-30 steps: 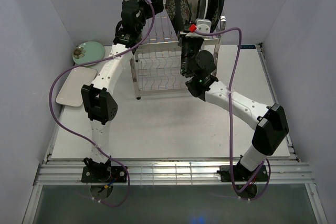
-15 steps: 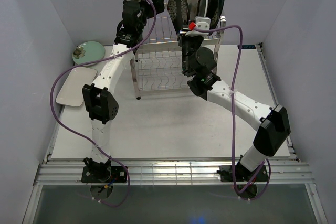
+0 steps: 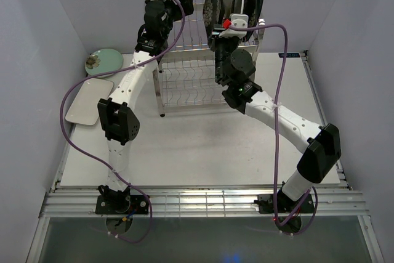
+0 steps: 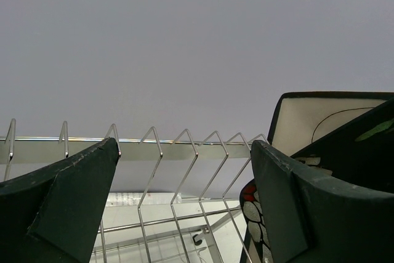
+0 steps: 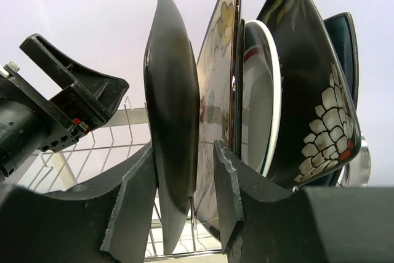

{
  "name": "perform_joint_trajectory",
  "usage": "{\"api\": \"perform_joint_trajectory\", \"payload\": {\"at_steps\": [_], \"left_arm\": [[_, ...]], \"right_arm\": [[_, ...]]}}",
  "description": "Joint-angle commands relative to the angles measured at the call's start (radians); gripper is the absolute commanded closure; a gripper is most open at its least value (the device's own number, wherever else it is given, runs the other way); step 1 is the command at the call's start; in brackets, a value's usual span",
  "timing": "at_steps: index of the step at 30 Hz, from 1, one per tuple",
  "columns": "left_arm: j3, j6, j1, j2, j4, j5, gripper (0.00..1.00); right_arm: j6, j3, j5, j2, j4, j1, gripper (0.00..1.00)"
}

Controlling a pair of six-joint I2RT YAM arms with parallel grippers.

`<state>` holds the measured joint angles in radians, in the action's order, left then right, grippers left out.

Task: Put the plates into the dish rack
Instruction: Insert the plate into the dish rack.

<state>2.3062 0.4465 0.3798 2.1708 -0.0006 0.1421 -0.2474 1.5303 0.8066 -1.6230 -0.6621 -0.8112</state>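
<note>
At the far left of the table (image 3: pixel 203 146) the pale green round plate (image 3: pixel 103 61) lay flat near the back corner, and the white rectangular plate (image 3: pixel 88 101) lay flat just in front of it, both well apart from the dish rack (image 3: pixel 184 75). The left gripper (image 4: pixel 184 173) was raised level with the rack's upper tier at its left end, its jaws spread wide with only rack wires and the back wall showing between them. The rack stood at the back of the table between the two arms. To its right, the right gripper (image 5: pixel 183 170) reached up from below with its fingers (image 5: pixel 132 207) part open either side of a dark floral plate (image 5: pixel 173 121), which stood on edge and nearly upright over the right end of the top tier. Just right of that plate, also on edge in the top tier, came the cream flowered plate (image 5: pixel 218 84), the white teal-rimmed plate (image 5: pixel 261 90), a second dark floral plate (image 5: pixel 308 90) and, furthest right, the plain teal plate (image 5: pixel 342 35), packed close together and fanning slightly outward at their tops.
</note>
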Motion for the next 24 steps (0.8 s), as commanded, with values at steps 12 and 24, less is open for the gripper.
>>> {"api": "perform_joint_trajectory", "payload": {"at_steps": [12, 24], "left_arm": [[-0.002, 0.009, 0.037, 0.011, 0.042, -0.079, 0.02], [0.001, 0.008, 0.039, 0.007, 0.04, -0.073, 0.02]], "right_arm": [[0.031, 0.103, 0.0, 0.006, 0.042, 0.026, 0.55], [0.05, 0.183, 0.002, -0.074, 0.079, 0.043, 0.52]]}}
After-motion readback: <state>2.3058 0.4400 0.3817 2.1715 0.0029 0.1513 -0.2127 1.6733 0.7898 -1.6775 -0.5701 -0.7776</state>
